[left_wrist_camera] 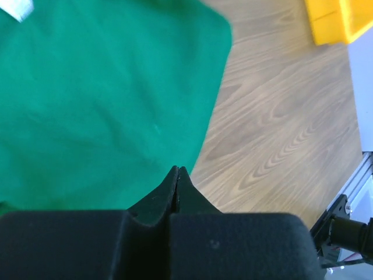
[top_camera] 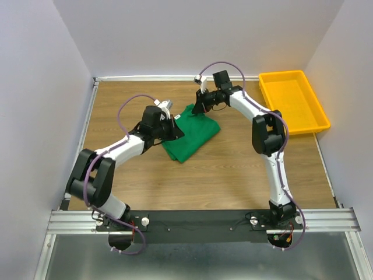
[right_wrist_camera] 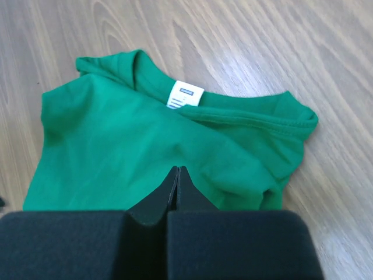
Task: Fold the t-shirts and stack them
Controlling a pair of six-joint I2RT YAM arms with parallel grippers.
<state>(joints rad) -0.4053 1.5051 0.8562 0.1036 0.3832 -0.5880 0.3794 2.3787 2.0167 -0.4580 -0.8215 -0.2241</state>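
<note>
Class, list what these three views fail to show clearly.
- Left wrist view: shirt and tray cut off by frame edges.
- Top view: shirt's left edge hidden under left arm.
- Right wrist view: label print too small to read.
- Wrist views: whether shut left gripper, right gripper pinch cloth.

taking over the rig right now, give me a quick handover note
Left gripper: shut, tips at an edge of the t-shirt; cannot tell if cloth is pinched.
Right gripper: shut, over the shirt near its neck label; same doubt.
Things: the shirt lies as a small rumpled bundle on the table, between the two arms. The yellow tray sits at the far right corner.
Done: a rough fold.
Left: neaten the fold, then stack; only one shirt is in view.
</note>
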